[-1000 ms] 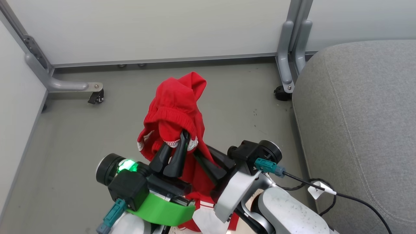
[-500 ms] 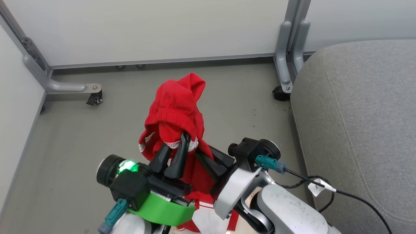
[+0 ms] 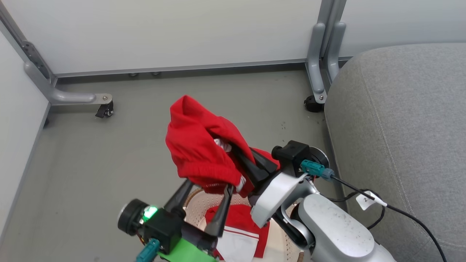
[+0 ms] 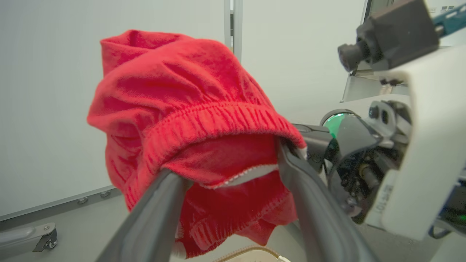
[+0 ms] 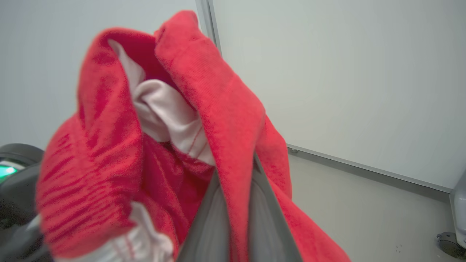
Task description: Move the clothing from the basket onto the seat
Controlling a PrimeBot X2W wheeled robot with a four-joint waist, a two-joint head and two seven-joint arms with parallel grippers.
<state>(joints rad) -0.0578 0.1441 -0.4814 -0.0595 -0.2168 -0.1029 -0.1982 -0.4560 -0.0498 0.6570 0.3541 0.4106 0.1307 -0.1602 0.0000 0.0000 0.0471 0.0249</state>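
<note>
I have the red garment (image 3: 198, 145) pinched in the right gripper (image 3: 241, 157). In the right wrist view its two fingers are pressed together with a fold of cloth between them. The left gripper (image 3: 210, 184) sits just below with its fingers spread wide and nothing clamped. In the left wrist view the garment's ribbed elastic waistband lies across both fingertips (image 4: 171, 176), but I cannot tell whether it is hooked over them or only resting there. The garment hangs bunched in the air above the basket (image 3: 196, 207), and its long axis runs from a peak at the upper left of the head view down toward the right wrist. The seat (image 3: 400, 120) lies to my right, well apart from the cloth, across a strip of grey floor (image 3: 91, 163). The right arm is the nearer one and already has the load, so I judge the carry is a rightward swing. The left fingers must come free of that waistband first, or it will drag. The second garment (image 3: 236, 220), red with a white panel, lies in the basket. The two arms cover most of the basket, and the right fingertips are buried in cloth, so I cannot judge how deep the pinch goes.
</note>
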